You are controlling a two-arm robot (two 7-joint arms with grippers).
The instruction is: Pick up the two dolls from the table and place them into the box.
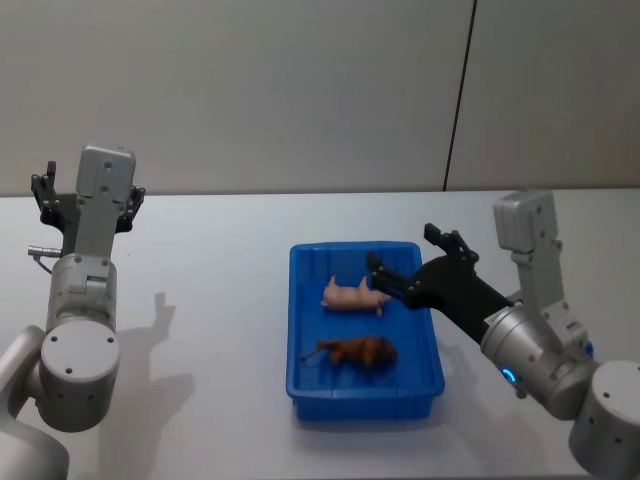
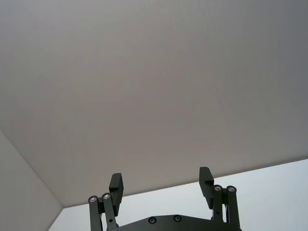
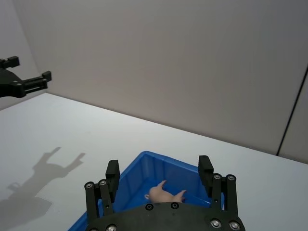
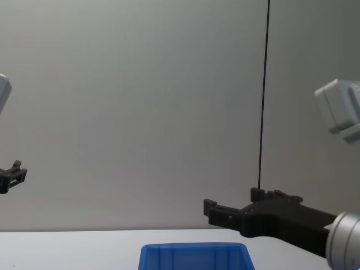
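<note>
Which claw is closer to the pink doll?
Right. The right claw hovers open beside the pink doll, over the right side of the box. The left claw is far away, raised above the left side of the table.

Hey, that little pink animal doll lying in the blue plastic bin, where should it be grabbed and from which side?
Grip the small pink animal-shaped doll across its trunk, coming straight down. It lies on its side in the bright blue plastic rectangular bin, whose walls likely block a sideways reach; the trunk is its fullest part, the legs thin. The open right claw hovers close by.
</note>
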